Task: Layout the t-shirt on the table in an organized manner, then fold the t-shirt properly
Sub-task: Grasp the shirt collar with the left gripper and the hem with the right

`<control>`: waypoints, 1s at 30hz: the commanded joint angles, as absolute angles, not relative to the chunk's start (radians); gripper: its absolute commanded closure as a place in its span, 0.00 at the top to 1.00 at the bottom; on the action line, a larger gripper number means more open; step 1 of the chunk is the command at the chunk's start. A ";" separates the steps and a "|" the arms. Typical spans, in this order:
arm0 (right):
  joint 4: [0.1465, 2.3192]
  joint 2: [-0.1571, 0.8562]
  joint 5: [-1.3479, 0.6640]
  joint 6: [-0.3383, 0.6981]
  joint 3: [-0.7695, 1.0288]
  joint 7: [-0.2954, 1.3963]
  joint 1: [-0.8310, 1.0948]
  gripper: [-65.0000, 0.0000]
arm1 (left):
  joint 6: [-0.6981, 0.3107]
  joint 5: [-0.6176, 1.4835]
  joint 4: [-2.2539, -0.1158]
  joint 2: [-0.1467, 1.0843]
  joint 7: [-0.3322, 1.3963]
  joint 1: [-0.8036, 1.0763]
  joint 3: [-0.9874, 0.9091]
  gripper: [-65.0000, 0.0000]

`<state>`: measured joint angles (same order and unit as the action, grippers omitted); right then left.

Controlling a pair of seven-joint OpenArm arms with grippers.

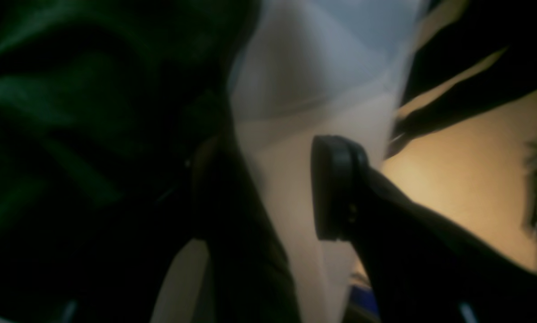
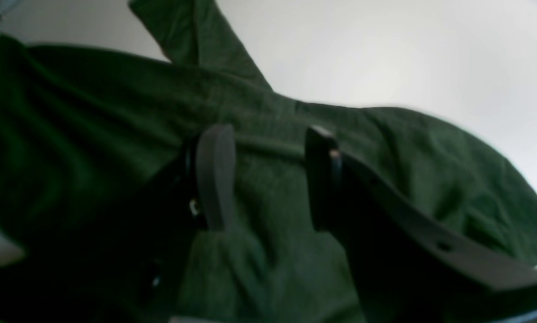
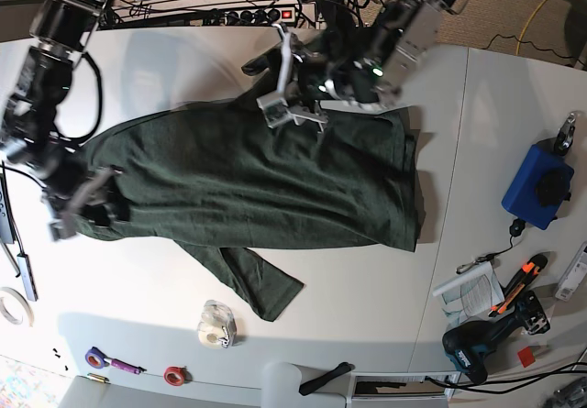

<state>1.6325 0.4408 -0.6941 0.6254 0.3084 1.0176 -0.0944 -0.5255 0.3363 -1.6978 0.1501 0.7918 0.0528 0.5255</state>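
Observation:
The dark green t-shirt (image 3: pixel 257 179) lies spread and wrinkled across the middle of the white table (image 3: pixel 367 289), one sleeve (image 3: pixel 252 284) pointing toward the front edge. My left gripper (image 3: pixel 295 105) hovers at the shirt's far edge. In the left wrist view it (image 1: pixel 268 188) is open: bare table (image 1: pixel 295 112) shows between the jaws, and green cloth (image 1: pixel 71 134) lies beside the left finger. My right gripper (image 3: pixel 87 208) is at the shirt's left end. In the right wrist view it (image 2: pixel 268 177) is open high above the cloth (image 2: pixel 430 170).
A clear tape roll (image 3: pixel 215 327) sits near the sleeve at the front. Right of the table seam lie a blue box (image 3: pixel 537 183), papers (image 3: pixel 468 289), an orange tool (image 3: pixel 515 289) and a drill (image 3: pixel 477 348). A power strip (image 3: pixel 248 14) and cables run along the back.

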 commanded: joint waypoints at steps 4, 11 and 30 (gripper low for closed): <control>1.649 0.459 -0.519 0.556 0.122 0.893 -0.119 0.39 | -0.404 0.206 -1.716 0.131 0.766 0.041 0.596 0.48; 1.647 0.458 -0.299 0.397 -0.127 0.789 -0.122 0.39 | -0.280 0.123 -1.716 0.134 0.799 0.047 0.619 0.40; 1.076 0.305 -0.141 0.268 -0.326 0.677 -0.491 0.07 | -0.698 0.503 -1.716 0.211 1.005 0.083 0.620 0.00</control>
